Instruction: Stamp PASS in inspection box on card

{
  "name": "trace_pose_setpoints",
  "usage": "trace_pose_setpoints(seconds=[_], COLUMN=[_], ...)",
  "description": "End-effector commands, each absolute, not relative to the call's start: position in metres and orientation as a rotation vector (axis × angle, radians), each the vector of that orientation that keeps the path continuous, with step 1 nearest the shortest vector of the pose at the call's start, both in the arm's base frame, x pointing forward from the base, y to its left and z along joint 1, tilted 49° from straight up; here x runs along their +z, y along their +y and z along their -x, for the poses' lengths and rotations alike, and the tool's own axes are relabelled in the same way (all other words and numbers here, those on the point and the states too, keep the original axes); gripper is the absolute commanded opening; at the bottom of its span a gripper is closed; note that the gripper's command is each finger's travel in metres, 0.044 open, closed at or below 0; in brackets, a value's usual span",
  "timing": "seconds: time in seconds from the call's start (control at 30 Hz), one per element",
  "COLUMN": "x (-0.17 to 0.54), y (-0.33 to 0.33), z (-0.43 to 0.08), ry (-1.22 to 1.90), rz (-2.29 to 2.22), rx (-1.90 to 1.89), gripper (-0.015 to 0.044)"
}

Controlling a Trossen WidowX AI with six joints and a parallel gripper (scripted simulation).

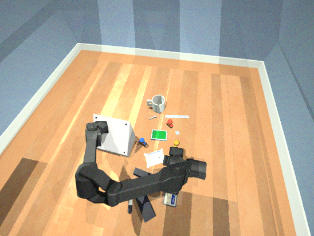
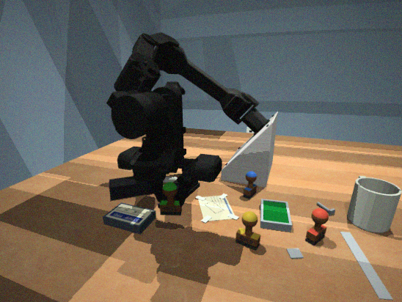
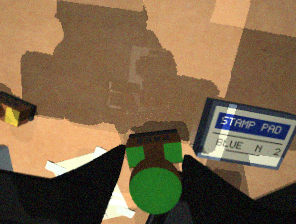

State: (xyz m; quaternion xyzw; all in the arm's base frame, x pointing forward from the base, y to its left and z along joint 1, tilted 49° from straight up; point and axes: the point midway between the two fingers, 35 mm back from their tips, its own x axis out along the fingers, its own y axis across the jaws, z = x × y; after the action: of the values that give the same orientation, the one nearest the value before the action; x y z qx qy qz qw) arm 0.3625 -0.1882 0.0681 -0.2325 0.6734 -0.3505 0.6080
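Note:
My gripper [image 2: 171,199] [image 3: 154,155] is shut on the green-knobbed stamp [image 2: 169,188] [image 3: 155,190], which is upright, base down, and held a little above the bench. The lettering on its base edge is too faint to read. The card [image 1: 154,158] [image 2: 224,215] [image 3: 80,167] is taped down beside it, with thin lines drawn on it; whether a print lies in its box I cannot tell. The open green pad [image 1: 159,134] [image 2: 276,212] lies beyond the card. A case labelled STAMP PAD BLUE [image 1: 171,199] [image 2: 129,218] [image 3: 252,131] lies on the stamp's other side.
Yellow [image 1: 176,142] [image 2: 249,220], blue [image 1: 142,140] [image 2: 251,177] and red [image 1: 170,122] [image 2: 320,217] stamps stand around the green pad. A mug [image 1: 159,104] [image 2: 372,205], a flat strip [image 1: 177,117] [image 2: 367,265] and a small grey square [image 1: 177,132] [image 2: 295,253] lie beyond. A white wedge [image 1: 116,136] [image 2: 253,157] stands at one side.

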Motion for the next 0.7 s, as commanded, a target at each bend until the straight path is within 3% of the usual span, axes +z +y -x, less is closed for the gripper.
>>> trace_pose_setpoints(seconds=[0.0, 0.67], x=[0.0699, 0.0764], y=[-0.1851, -0.1779], z=[-0.3635, -0.3646], ry=[1.553, 1.553], rz=[0.535, 0.535], rx=[-0.809, -0.809], gripper=[0.0000, 0.0000])
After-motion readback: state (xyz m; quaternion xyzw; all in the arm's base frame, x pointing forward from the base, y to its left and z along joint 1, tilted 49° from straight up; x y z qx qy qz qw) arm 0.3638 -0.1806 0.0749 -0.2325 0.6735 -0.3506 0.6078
